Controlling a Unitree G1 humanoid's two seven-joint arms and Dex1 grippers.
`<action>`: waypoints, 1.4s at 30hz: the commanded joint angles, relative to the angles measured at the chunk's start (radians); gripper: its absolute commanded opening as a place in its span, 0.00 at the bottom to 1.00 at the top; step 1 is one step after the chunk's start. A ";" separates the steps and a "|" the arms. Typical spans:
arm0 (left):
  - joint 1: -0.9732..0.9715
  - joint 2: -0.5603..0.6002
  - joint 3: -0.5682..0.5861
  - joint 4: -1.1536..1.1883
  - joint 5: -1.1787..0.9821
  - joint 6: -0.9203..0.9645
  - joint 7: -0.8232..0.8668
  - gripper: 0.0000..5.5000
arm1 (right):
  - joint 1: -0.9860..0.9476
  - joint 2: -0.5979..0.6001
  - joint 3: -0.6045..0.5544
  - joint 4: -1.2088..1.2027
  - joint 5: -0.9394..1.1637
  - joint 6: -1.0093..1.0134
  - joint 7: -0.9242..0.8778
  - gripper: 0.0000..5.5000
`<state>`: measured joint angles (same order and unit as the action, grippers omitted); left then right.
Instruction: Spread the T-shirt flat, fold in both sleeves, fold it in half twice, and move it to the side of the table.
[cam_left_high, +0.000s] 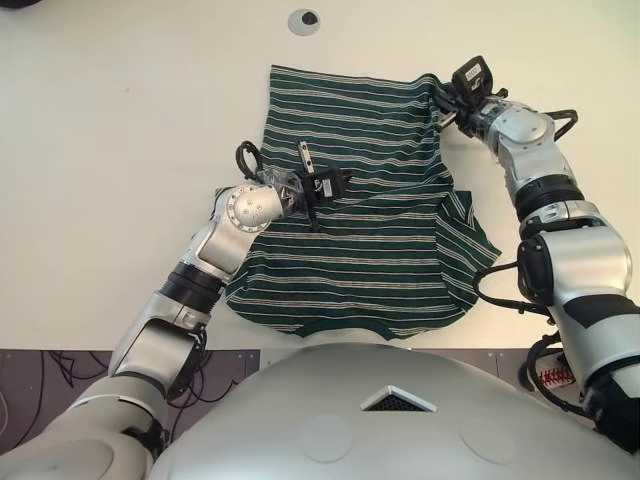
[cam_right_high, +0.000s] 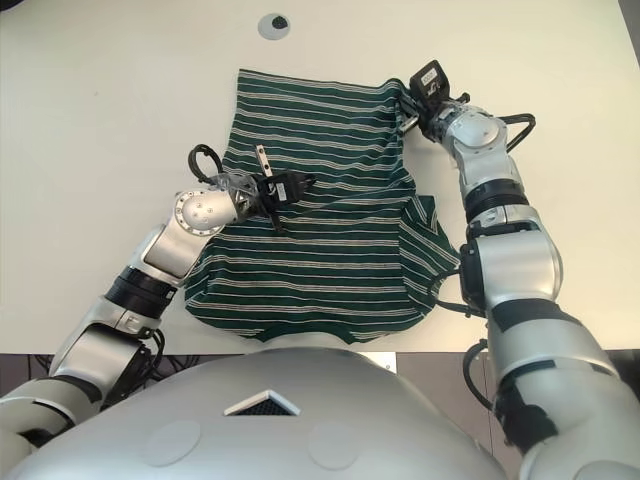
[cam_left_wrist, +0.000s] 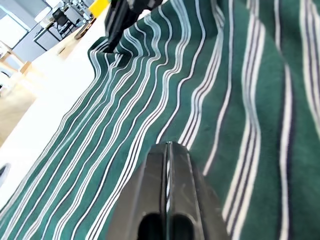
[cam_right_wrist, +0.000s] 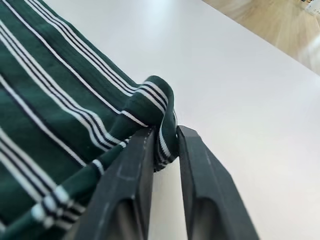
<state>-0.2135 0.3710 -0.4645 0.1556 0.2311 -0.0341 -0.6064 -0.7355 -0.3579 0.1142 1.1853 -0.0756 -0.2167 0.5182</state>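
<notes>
Our right gripper (cam_right_wrist: 165, 150) pinches the far right corner of the T-shirt (cam_left_high: 370, 250), which lies on the table (cam_left_high: 120, 200), its long axis running from there toward us. Our left gripper (cam_left_wrist: 168, 150), jaws pressed together and empty, sits over the T-shirt's left middle.

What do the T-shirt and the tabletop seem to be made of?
T-shirt: soft matte knit, probably cotton jersey; it drapes, wrinkles and bunches in the right gripper. Tabletop: hard, smooth off-white surface, possibly laminate; it shows a faint sheen and no grain.
</notes>
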 joint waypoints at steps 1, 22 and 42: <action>0.026 -0.013 0.021 0.068 0.007 0.045 0.033 0.00 | -0.008 -0.020 -0.052 -0.009 0.028 -0.043 0.012 0.24; 0.293 0.077 0.481 -0.316 -0.598 0.370 -0.125 0.00 | 0.831 -0.125 -0.026 -1.385 0.336 0.499 0.210 0.00; 0.462 0.434 0.602 -0.179 -0.636 0.410 -0.463 0.17 | 1.057 -0.239 -0.092 -1.379 0.207 0.555 0.122 0.00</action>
<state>0.2451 0.7826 0.1594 -0.0560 -0.4356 0.4032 -1.0427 0.2831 -0.5685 0.0357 -0.2313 0.1637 0.3181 0.6648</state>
